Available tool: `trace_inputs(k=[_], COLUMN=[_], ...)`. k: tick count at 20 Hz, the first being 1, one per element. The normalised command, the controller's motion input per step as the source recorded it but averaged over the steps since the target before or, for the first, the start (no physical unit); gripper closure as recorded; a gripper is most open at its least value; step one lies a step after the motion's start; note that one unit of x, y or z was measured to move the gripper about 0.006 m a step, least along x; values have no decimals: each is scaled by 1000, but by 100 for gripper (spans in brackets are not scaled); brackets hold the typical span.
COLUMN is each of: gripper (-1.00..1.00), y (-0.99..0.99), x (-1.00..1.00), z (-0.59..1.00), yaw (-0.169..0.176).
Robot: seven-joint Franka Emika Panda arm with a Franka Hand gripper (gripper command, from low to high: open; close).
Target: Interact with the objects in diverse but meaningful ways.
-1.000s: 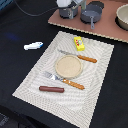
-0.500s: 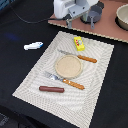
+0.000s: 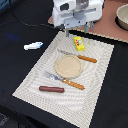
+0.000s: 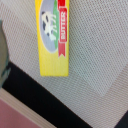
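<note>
My gripper [image 3: 76, 31] hangs over the far edge of the placemat, its two fingers apart and empty, just above the yellow block [image 3: 79, 43]. In the wrist view the block [image 4: 52, 37] lies flat on the woven mat, with a red "BUTTER" label. The white-and-blue fish [image 3: 33, 45] lies on the black table at the exterior view's left. The brown sausage stick [image 3: 51, 89] lies on the mat's near part. The red tomato is out of view. The dark grey pot is hidden behind the gripper.
A tan round plate [image 3: 68, 66] sits mid-mat on the beige placemat [image 3: 100, 90], between an orange-handled knife [image 3: 79, 56] and an orange-handled fork [image 3: 65, 81]. A beige bowl [image 3: 122, 17] stands on the brown surface [image 3: 107, 32] at the far right.
My gripper has come down and forward from the far edge to just above the yellow block, and now covers the dark pot. Nothing on the mat has moved.
</note>
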Motion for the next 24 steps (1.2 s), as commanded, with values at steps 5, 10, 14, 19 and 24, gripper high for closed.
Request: trace_inputs(k=[5, 10, 14, 19, 24], gripper=[-100, -100, -100, -100, -100], y=[119, 27, 9, 0, 0], x=[407, 361, 427, 452, 445], z=[-46, -81, -113, -158, -161], yaw=[0, 0, 0, -5, -7])
